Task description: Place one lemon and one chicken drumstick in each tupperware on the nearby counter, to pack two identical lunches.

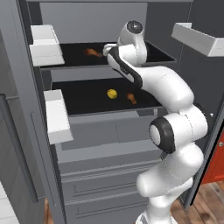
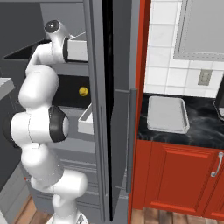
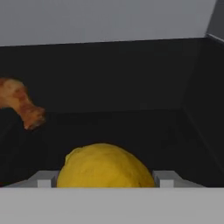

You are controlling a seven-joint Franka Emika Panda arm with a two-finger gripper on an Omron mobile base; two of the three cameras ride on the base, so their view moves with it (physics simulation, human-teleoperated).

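Hand view: lemon (image 3: 104, 166) sits dead centre between the two finger tips (image 3: 43, 178), one light tip on each side of it and right against its flanks; gripper (image 3: 104, 180) looks closed around the lemon, though actual contact is hard to confirm. A chicken drumstick (image 3: 18, 103) lies to the upper left of the lemon on the same dark shelf floor, apart from the fingers.

Left base view: arm reaches into the open fridge, hand at the upper shelf (image 1: 78, 54), where a drumstick (image 1: 92, 52) lies just left of the wrist. Lower shelf (image 1: 87, 98) holds a second lemon (image 1: 112, 93) and another drumstick (image 1: 131, 97), near each other, not touching.

Right base view: whitish-grey tupperware (image 2: 167, 114) rests on the black marbled counter (image 2: 205, 131) right of the fridge, well apart from the arm. The lower-shelf lemon (image 2: 83, 91) shows past the arm.
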